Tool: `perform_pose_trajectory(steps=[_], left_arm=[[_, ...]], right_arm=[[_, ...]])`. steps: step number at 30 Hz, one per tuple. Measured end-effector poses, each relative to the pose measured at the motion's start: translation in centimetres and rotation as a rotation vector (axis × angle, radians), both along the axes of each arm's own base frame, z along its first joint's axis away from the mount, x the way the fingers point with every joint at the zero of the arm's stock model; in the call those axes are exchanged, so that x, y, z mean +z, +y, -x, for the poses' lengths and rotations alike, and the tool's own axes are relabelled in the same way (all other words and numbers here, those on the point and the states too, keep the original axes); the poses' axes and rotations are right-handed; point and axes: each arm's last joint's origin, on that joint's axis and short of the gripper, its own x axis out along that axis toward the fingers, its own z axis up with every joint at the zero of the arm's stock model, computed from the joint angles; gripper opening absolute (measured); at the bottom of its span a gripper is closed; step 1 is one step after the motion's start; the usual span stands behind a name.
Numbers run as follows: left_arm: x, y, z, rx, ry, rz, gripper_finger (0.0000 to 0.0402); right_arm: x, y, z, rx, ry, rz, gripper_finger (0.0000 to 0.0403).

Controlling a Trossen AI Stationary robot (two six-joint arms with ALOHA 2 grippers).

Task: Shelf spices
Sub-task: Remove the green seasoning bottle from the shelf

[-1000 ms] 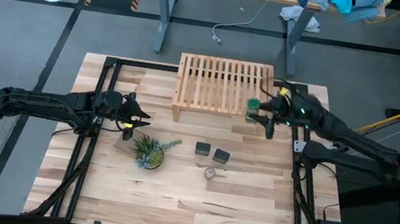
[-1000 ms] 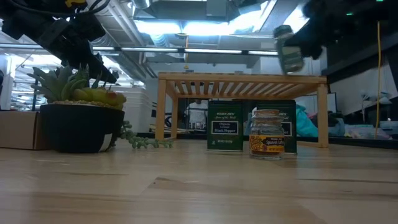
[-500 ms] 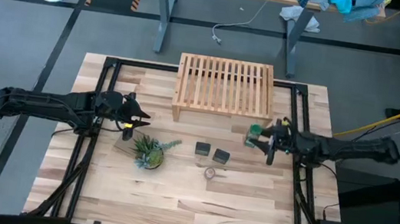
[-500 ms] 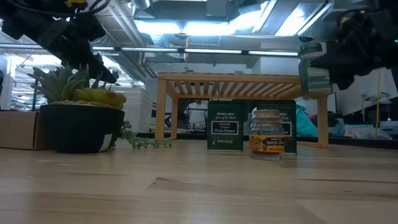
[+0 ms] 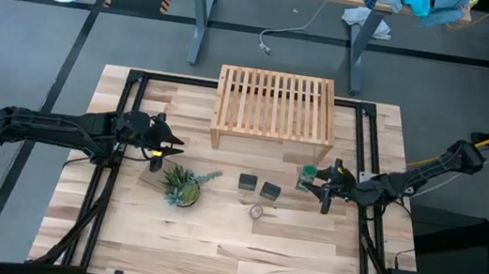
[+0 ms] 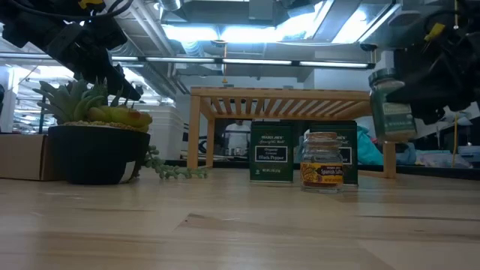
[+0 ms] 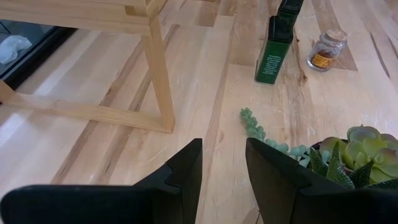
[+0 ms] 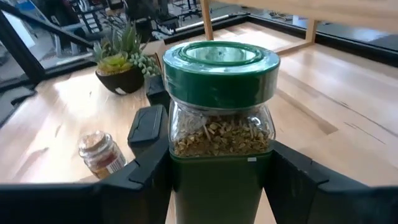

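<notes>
Gripping the green-capped jar (image 8: 221, 124) just off the shelf's (image 5: 275, 103) five-o'clock corner, the right pincer (image 5: 326, 182) should lower it upright onto the tabletop before letting go; the left pincer (image 7: 222, 169), slightly parted and empty, waits at nine o'clock.

Right hand (image 5: 327, 181) clamped; left hand (image 5: 164, 143) slightly parted.

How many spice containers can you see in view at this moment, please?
4: two dark tins and a tiny jar on the tabletop before the shelf; the green-capped jar in the right hand.
</notes>
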Motion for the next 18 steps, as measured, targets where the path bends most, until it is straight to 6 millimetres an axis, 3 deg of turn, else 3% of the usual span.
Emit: perform_pose_trajectory(steps=[18], left_arm=[[0.0, 0.0, 0.0, -0.001, 0.0, 0.0, 0.0116]], right_arm=[[-2.8, 1.8, -2.4, -0.038, 0.064, -0.008, 0.0208]])
